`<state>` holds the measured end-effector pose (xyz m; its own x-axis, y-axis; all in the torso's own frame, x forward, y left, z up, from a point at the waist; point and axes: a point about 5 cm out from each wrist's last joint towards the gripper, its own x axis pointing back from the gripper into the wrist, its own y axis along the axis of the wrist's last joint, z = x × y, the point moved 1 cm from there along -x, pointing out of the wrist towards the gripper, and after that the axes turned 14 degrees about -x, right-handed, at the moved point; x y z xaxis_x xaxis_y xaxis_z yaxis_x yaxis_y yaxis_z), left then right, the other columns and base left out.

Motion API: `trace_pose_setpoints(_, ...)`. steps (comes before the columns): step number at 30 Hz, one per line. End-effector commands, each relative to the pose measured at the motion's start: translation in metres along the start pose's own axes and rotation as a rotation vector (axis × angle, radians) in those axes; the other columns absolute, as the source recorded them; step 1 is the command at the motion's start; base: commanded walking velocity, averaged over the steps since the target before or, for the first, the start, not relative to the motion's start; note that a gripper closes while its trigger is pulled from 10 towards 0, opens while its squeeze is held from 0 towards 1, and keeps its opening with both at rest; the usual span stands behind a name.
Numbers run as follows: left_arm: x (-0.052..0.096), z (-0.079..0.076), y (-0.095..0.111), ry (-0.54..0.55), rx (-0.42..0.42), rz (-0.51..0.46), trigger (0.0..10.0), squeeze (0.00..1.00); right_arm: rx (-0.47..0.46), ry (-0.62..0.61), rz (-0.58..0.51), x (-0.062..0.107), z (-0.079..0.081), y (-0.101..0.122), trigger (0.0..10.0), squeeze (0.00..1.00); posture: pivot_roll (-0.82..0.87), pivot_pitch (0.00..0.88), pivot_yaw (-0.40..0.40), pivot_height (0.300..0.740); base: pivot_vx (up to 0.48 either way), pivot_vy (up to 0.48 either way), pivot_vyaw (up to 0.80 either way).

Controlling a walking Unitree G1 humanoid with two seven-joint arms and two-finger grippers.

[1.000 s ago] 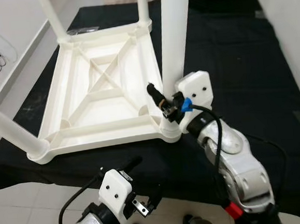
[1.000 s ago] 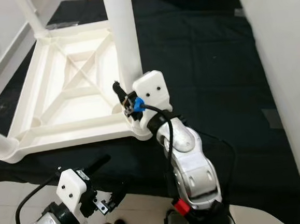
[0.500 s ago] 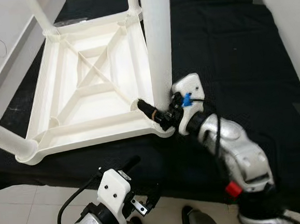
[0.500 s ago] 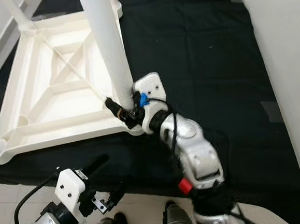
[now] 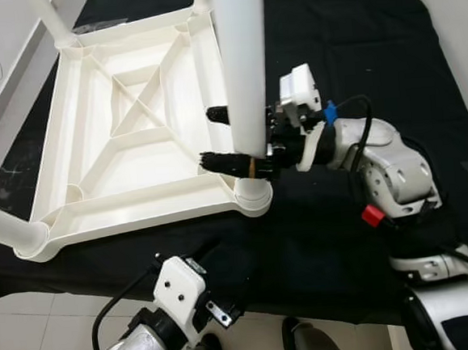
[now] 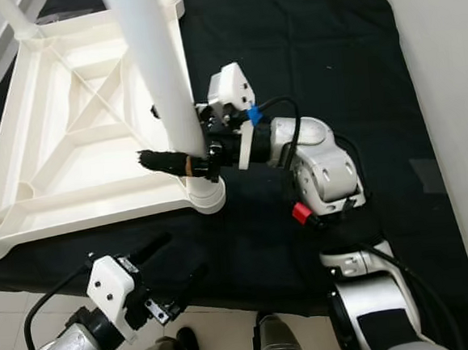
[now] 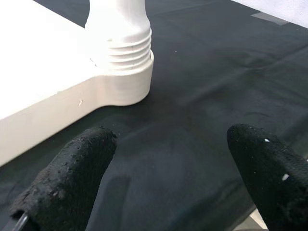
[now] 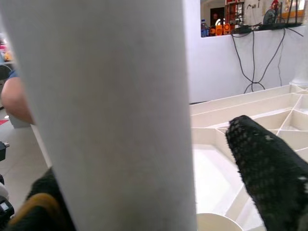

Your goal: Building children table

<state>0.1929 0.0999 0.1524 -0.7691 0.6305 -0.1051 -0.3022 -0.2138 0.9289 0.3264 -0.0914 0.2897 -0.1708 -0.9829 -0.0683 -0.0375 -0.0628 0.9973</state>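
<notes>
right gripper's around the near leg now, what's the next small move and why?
Probably close the right gripper on the leg and twist it into its corner socket. The fingers straddle the leg just above the socket, and from here I can't tell if they grip it yet. The left gripper hangs open below the table edge.
</notes>
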Motion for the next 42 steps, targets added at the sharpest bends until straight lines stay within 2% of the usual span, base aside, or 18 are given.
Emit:
trace_pose_setpoints(1, 0.003, -0.003, -0.006, -0.006, 0.02, 0.028, 10.0, 0.0, 0.015, 0.025, -0.013, -0.002, 0.002, 0.003, 6.5, 0.0, 0.02, 0.318, 0.045, 0.74, 0.0, 0.0, 0.0)
trace_pose_setpoints(2, 0.003, -0.003, -0.006, -0.006, 0.019, 0.027, 10.0, 0.0, 0.017, 0.033, -0.013, -0.001, 0.001, 0.004, 0.0, 0.0, 0.02, 0.318, 0.046, 0.74, 0.0, 0.0, 0.0)
trace_pose_setpoints(8, 0.002, -0.004, -0.005, -0.008, 0.019, 0.023, 10.0, 0.0, 0.019, 0.104, -0.003, 0.01, -0.004, 0.011, 0.0, 0.0, 0.02, 0.323, 0.05, 0.74, 0.0, 0.0, 0.0)
trace_pose_setpoints(16, 0.004, -0.007, -0.005, -0.013, 0.031, 0.021, 10.0, 0.0, -0.017, -0.081, 0.061, 0.008, -0.003, -0.023, 0.0, 0.0, 0.0, 0.321, 0.049, 0.74, 0.0, 0.0, 0.0)
trace_pose_setpoints(17, 0.005, -0.007, -0.005, -0.014, 0.033, 0.023, 10.0, 0.0, -0.04, -0.442, 0.172, 0.007, -0.008, -0.06, 0.0, 0.0, 0.0, 0.328, 0.049, 0.74, 0.0, 0.0, 0.0)
trace_pose_setpoints(18, 0.005, -0.007, -0.005, -0.014, 0.033, 0.023, 10.0, 0.0, -0.04, -0.442, 0.172, 0.007, -0.008, -0.06, 0.0, 0.0, 0.0, 0.328, 0.049, 0.74, 0.0, 0.0, 0.0)
trace_pose_setpoints(19, 0.007, -0.007, -0.005, -0.014, 0.035, 0.025, 10.0, 0.0, -0.034, -0.795, 0.236, 0.017, -0.009, -0.084, 0.0, 0.0, -0.01, 0.337, 0.047, 0.74, 0.0, 0.0, 0.0)
trace_pose_setpoints(20, 0.008, -0.006, -0.004, -0.014, 0.036, 0.026, 10.0, 0.0, -0.094, -0.878, 0.255, 0.017, 0.013, -0.105, 0.0, 0.0, -0.01, 0.338, 0.047, 0.74, 0.0, 0.0, 0.0)
trace_pose_setpoints(21, 0.008, -0.006, -0.004, -0.014, 0.036, 0.026, 10.0, 0.0, -0.094, -0.878, 0.255, 0.017, 0.013, -0.105, 0.0, 0.0, -0.01, 0.338, 0.047, 0.74, 0.0, 0.0, 0.0)
trace_pose_setpoints(22, 0.009, -0.006, -0.005, -0.016, 0.038, 0.027, 10.0, 0.0, -0.143, -0.893, 0.247, 0.01, 0.035, -0.116, 0.0, 0.0, -0.02, 0.35, 0.075, 0.74, 0.0, 0.0, 0.0)
trace_pose_setpoints(24, 0.008, -0.006, -0.005, -0.022, 0.042, 0.027, 10.0, 0.0, -0.161, -0.85, 0.222, 0.002, 0.047, -0.115, 0.0, 0.0, -0.03, 0.339, 0.082, 0.74, 0.0, 0.0, 0.0)
trace_pose_setpoints(30, 0.007, -0.006, -0.006, -0.036, 0.048, 0.025, 10.0, 0.0, -0.148, -0.806, 0.202, -0.008, 0.051, -0.11, 0.0, 0.0, -0.03, 0.334, 0.079, 0.74, 0.0, 0.0, 0.0)
trace_pose_setpoints(31, 0.006, -0.006, -0.007, -0.041, 0.051, 0.023, 10.0, 0.0, -0.132, -0.773, 0.119, -0.016, 0.041, -0.094, 7.2, 0.0, -0.03, 0.327, 0.066, 0.74, 0.0, 0.0, 0.0)
trace_pose_setpoints(32, 0.006, -0.006, -0.007, -0.041, 0.051, 0.023, 10.0, 0.0, -0.132, -0.773, 0.119, -0.016, 0.041, -0.094, 7.2, 0.0, -0.03, 0.327, 0.066, 0.74, 0.0, 0.0, 0.0)
trace_pose_setpoints(33, 0.006, -0.006, -0.007, -0.041, 0.05, 0.021, 10.0, 0.0, -0.129, -0.768, 0.084, -0.018, 0.039, -0.088, 10.0, 0.0, -0.03, 0.327, 0.066, 0.74, 0.0, 0.0, 0.0)
trace_pose_setpoints(34, 0.005, -0.006, -0.007, -0.033, 0.048, 0.02, 10.0, 0.0, -0.125, -0.753, 0.011, -0.02, 0.036, -0.074, 10.0, 0.0, -0.02, 0.325, 0.056, 0.74, 0.0, 0.0, 0.0)
trace_pose_setpoints(35, 0.005, -0.006, -0.006, -0.023, 0.044, 0.019, 10.0, 0.0, -0.098, -0.654, -0.04, -0.024, 0.036, -0.06, 10.0, 1.0, -0.02, 0.32, 0.047, 0.74, 0.0, 0.0, 0.0)
trace_pose_setpoints(42, 0.003, -0.008, -0.005, -0.013, 0.044, 0.013, 10.0, 0.0, 0.104, -0.155, -0.069, -0.025, 0.049, -0.019, 10.0, 1.0, -0.01, 0.304, 0.034, 0.74, 0.0, 0.0, 0.0)
